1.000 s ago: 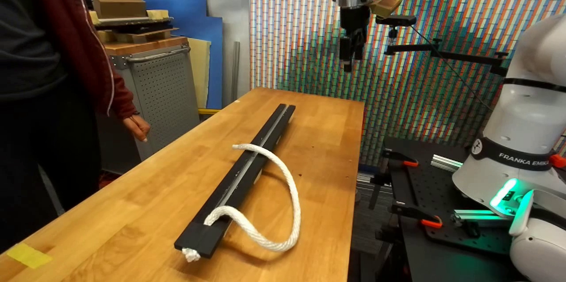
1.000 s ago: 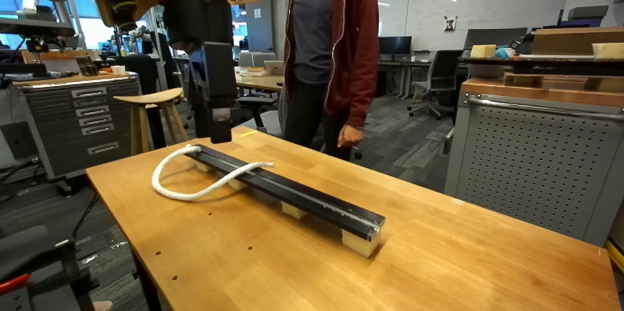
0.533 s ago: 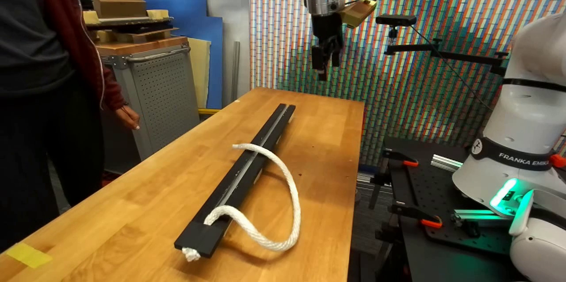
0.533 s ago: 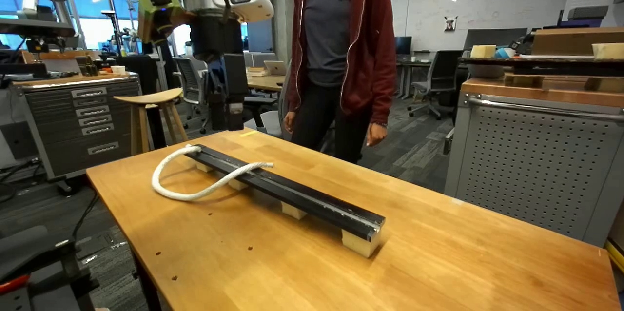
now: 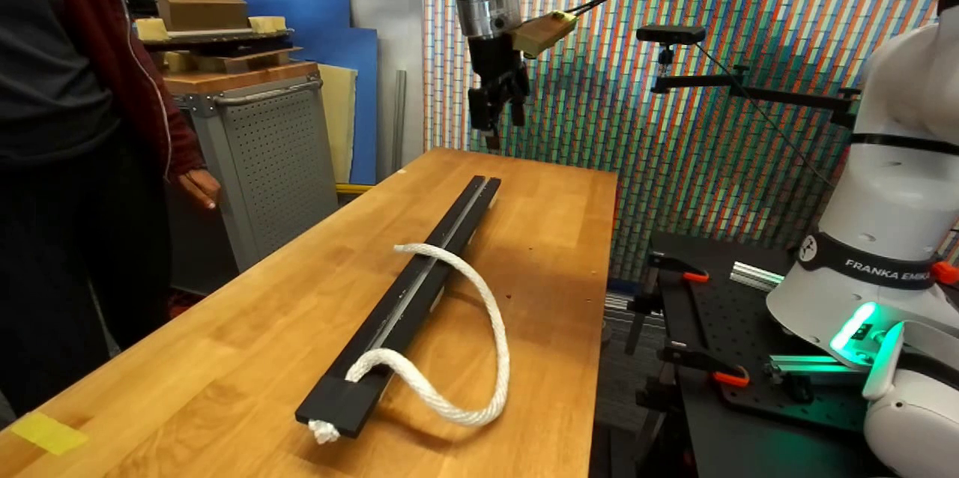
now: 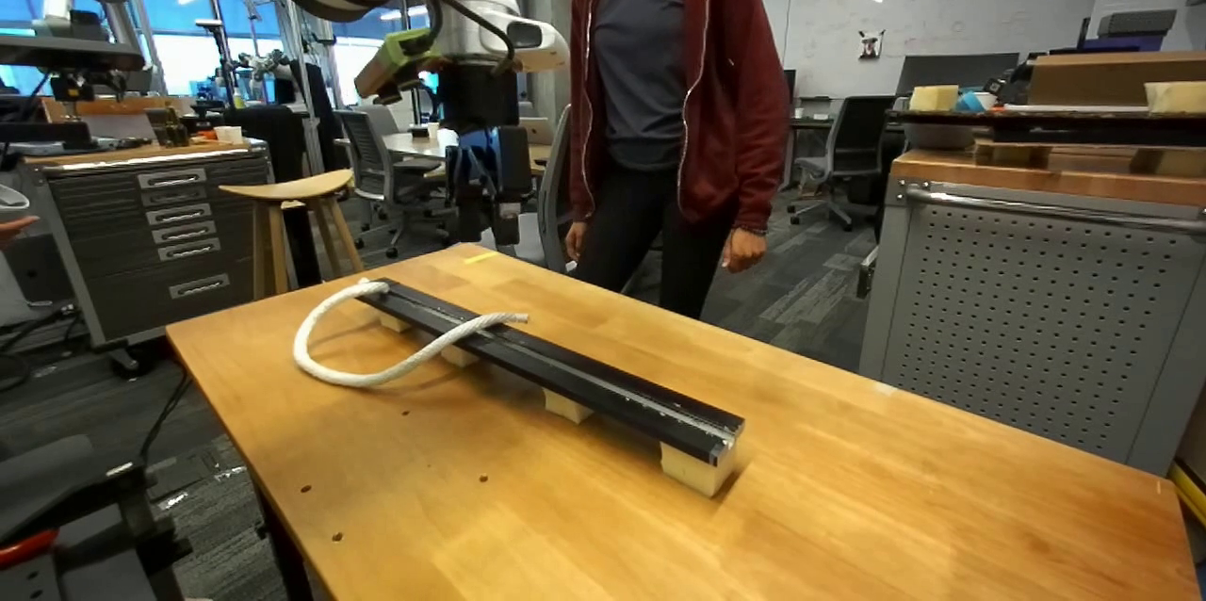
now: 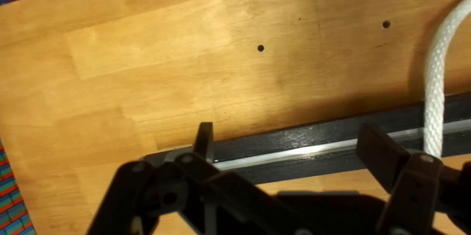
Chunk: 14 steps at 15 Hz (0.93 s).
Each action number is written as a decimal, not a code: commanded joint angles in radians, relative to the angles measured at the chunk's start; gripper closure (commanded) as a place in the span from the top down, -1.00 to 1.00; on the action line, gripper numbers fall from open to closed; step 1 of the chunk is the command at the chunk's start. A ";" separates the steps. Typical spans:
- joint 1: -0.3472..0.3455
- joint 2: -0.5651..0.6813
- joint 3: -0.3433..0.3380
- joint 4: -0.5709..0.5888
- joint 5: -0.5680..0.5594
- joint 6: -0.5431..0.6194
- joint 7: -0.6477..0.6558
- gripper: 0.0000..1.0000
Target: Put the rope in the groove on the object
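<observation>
Closest to me, a strip of yellow tape [image 5: 50, 434] lies by the edge of a wooden desk [image 5: 554, 276]. Slightly farther in is the near end of a long black bar [image 5: 416, 304], w/ a frayed white tuft [image 5: 324, 431] poking out there. Pale blocks [image 6: 692, 469] prop the bar up off the desk, as an exterior view shows.

The white rope [image 5: 503, 358] meets the bar's top close to that near end, bows out over the desk in a wide loop on the robot's side, then crosses back over the bar partway along, its tip jutting past the opposite edge. So it sits across the groove [image 7: 294, 153], a pale strip running lengthwise down the bar.

A person [image 6: 650, 111] in a maroon hoodie & gray tee stands on one side of the desk; on the opposite side is the white robot arm [image 5: 891, 193], its base lit green.

Farther off & higher up, the claw [image 7: 289, 143] hangs above the desk, released: fingers [image 7: 382, 154] spread wide, apart from the rope, w/ bar & desk showing b/w them in the wrist view.

Bkgd: a gray perforated cabinet [image 5: 281, 148] w/ a brown box [image 5: 202, 13] above it, & a wall [image 5: 719, 178] in multicolor vertical stripes.
</observation>
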<state>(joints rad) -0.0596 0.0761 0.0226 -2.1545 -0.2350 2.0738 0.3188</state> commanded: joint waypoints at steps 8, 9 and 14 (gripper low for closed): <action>0.129 0.249 0.002 0.246 0.100 0.005 0.038 1.00; 0.143 0.273 0.000 0.246 0.092 0.030 0.049 1.00; 0.211 0.289 -0.003 0.204 0.038 0.079 0.046 1.00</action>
<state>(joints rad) 0.1129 0.3746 0.0273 -1.9471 -0.1510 2.1433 0.3561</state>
